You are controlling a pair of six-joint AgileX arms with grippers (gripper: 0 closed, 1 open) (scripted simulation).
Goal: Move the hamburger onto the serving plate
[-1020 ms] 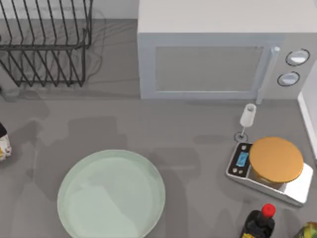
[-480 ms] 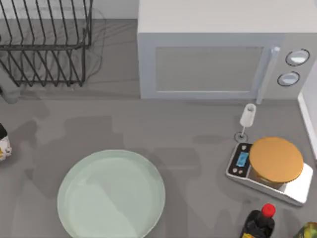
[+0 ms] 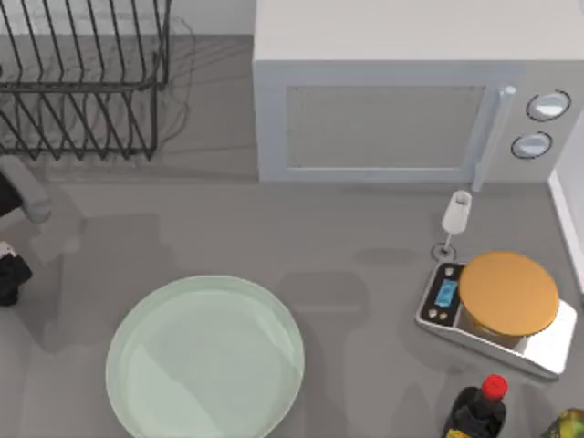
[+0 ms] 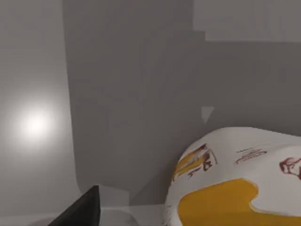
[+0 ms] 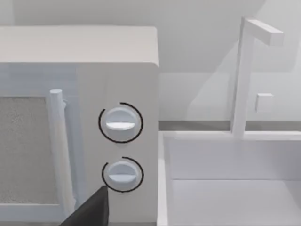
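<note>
At the far left edge of the top view, about level with the upper rim of the plate, is where the hamburger [image 4: 235, 183] sits. The left wrist view catches it as a white wrapped lump with a yellow patch and small red prints, lying on the grey table at the lower right of that frame. The left gripper [image 3: 11, 276] is right there with it at mid-left of the top view. Whether it is spread, closed or already pinching the hamburger I cannot tell. The serving plate [image 3: 205, 360] lies bare in the lower left-centre of the top view, apart from the gripper, with only open table between them. To my eye the step in hand is getting a sound hold. The lump looks soft and rounded, so I'd centre the gripper over its middle, take it low across the sides, and squeeze gently. Then I'd lift straight up before swinging toward the plate's centre, clearing the raised rim. The dish rack [image 3: 82, 82] in the upper left is near the arm, so I'd keep the swing low and short. The right gripper [image 5: 89, 212] is parked facing the microwave [image 3: 383, 119].
</note>
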